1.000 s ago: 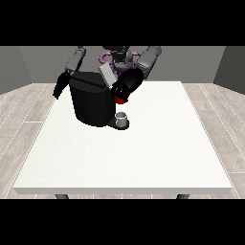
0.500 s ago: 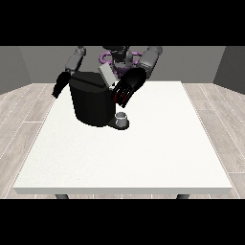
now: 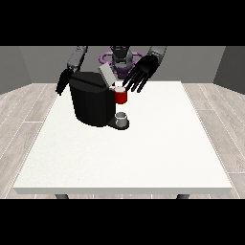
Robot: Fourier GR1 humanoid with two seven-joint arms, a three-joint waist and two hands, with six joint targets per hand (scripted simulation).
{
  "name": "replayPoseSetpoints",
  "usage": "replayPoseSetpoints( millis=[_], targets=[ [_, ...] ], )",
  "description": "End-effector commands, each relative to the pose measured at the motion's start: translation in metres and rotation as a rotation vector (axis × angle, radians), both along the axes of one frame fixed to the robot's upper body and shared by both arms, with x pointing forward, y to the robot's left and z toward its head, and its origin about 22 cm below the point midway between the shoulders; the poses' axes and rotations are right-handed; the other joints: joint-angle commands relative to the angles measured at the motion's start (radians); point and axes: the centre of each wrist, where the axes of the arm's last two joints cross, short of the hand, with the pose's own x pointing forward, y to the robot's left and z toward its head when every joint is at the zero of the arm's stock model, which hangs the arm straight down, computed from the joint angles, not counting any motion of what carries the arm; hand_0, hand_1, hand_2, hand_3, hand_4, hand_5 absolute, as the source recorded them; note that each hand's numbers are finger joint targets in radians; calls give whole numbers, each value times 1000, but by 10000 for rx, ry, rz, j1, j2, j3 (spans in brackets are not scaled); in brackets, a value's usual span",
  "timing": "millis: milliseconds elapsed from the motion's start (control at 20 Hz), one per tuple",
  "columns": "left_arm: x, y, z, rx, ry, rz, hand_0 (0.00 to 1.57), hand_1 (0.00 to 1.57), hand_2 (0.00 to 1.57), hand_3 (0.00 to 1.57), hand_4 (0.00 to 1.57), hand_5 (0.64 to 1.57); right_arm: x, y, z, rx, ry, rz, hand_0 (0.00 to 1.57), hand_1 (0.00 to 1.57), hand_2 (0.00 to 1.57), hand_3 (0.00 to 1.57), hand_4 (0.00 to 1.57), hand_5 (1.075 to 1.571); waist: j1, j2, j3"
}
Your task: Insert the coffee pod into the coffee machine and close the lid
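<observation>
The black coffee machine stands on the white table, left of the middle, towards the back. Its grey lid is tilted up and open. A red thing at the machine shows at the machine's top front. A small grey thing rests on the machine's base below it. The hand at the view's right hovers just above and right of the red thing, open with fingers spread, holding nothing. The hand at the view's left hangs beside the machine's left side, fingers pointing down, holding nothing.
The robot's torso is behind the machine at the table's far edge. White tabletop stretches in front of and to the right of the machine. Grey wooden floor surrounds the table.
The hand at the view's right has lifted up and to the right, off the machine's top front, and its fingers have spread. The other hand has moved slightly up and to the right, towards the machine.
</observation>
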Motion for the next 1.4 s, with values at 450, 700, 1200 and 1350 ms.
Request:
replayPoseSetpoints(
  millis=[450,700,1200,1350],
  targets=[
    [-31,-28,-177,-7917,3119,-934,0,0,0,0,467,1571,-65,-45,-85,490,2167,-1597,0,0,0,0,0,1571,2178,-3274,-32],
    [-78,-29,-267,-10345,5013,-157,0,0,0,0,394,1571,-73,-48,-86,757,2325,-1576,0,0,0,0,0,1571,3038,-4562,-14],
    [-132,-25,-326,-10488,6031,1086,0,0,0,0,414,1571,-43,-28,-29,674,1136,1264,0,0,0,0,196,1571,3364,-5557,-5],
    [-126,-21,-316,-11287,6811,923,0,0,0,0,353,1571,-34,-39,-15,197,1406,976,0,0,0,0,251,1571,3887,-5985,-3]
  ],
)
